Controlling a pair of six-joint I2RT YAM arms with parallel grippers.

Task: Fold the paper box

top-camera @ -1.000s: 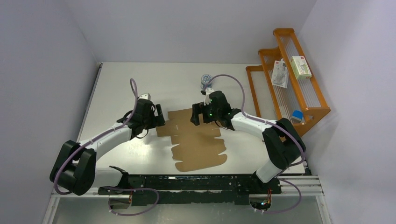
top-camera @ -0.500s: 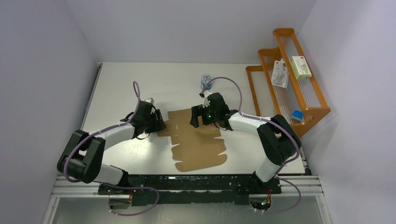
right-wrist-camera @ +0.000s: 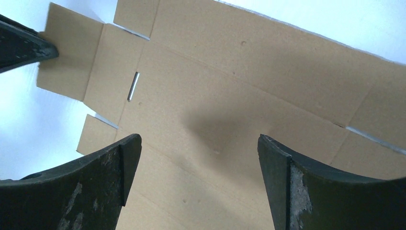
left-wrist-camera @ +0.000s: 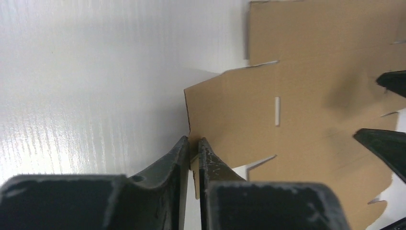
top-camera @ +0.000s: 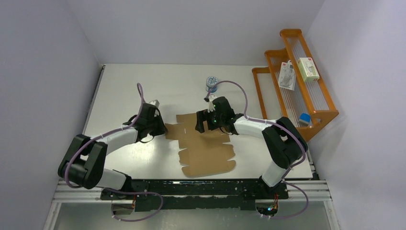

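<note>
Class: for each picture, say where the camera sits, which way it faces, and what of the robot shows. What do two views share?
Top external: fixed above and behind, facing down at the table; the left arm and right arm show whole.
Left wrist: on the left arm, facing along the left claw, shut on the paper box at its edge flap.
Right wrist: on the right arm, facing down through the open right claw onto the box.
Shared: both wrist views show the flat brown sheet and the other claw's fingers.
</note>
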